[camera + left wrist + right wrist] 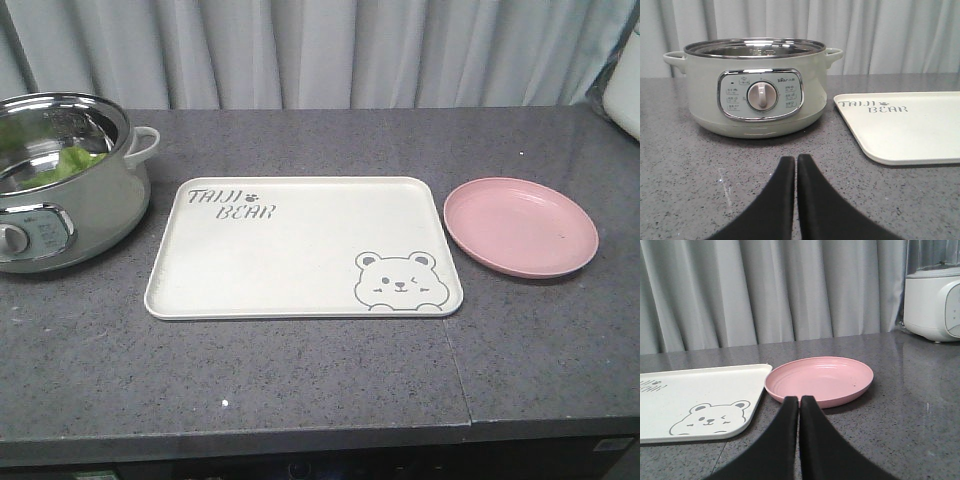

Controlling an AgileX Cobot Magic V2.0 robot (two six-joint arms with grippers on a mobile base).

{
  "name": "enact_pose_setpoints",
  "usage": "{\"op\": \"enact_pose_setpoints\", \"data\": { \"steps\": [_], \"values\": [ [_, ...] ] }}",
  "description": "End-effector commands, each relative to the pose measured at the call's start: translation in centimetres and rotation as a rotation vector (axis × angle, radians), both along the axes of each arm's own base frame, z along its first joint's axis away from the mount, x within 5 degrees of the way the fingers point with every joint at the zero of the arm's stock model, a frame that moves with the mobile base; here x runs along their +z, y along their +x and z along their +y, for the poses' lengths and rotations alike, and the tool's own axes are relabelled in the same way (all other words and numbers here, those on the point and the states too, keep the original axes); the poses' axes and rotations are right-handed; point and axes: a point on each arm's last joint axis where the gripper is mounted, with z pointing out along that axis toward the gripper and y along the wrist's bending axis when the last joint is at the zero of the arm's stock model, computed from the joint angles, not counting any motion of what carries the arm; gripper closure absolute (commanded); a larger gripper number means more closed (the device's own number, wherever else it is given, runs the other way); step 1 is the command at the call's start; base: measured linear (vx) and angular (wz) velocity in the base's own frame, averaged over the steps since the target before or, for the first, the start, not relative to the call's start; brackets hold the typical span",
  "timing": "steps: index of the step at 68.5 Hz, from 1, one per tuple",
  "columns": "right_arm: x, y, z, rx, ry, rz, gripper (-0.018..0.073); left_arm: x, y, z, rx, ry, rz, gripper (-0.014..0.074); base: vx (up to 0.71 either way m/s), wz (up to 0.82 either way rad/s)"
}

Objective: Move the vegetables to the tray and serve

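The vegetables [72, 162] lie in the pot [95, 215] left of the tray [290, 250], and a pink plate [520, 225] sits right of it. The left fingers [782, 200] and right fingers [785, 440] are pressed together, empty.

High front view; low wrist views share tray [300, 250].

A kitchen: grey speckled countertop [300, 380], electric cooking pot [700, 95], white blender base [932, 305].
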Motion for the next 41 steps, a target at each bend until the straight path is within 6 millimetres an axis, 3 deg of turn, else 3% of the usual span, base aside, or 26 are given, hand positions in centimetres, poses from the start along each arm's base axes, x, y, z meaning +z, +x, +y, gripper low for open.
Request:
{"op": "enact_pose_setpoints", "data": {
  "steps": [1, 41],
  "values": [
    [0.20, -0.03, 0.05, 0.002, -0.014, -0.067, 0.0561, -0.16, 0.01, 0.02, 0.003, -0.003, -0.061, 0.0602, 0.01, 0.00],
    [0.20, -0.03, 0.05, 0.002, -0.014, -0.067, 0.0561, -0.16, 0.01, 0.02, 0.003, -0.003, -0.061, 0.0602, 0.02, -0.01]
  ]
}}
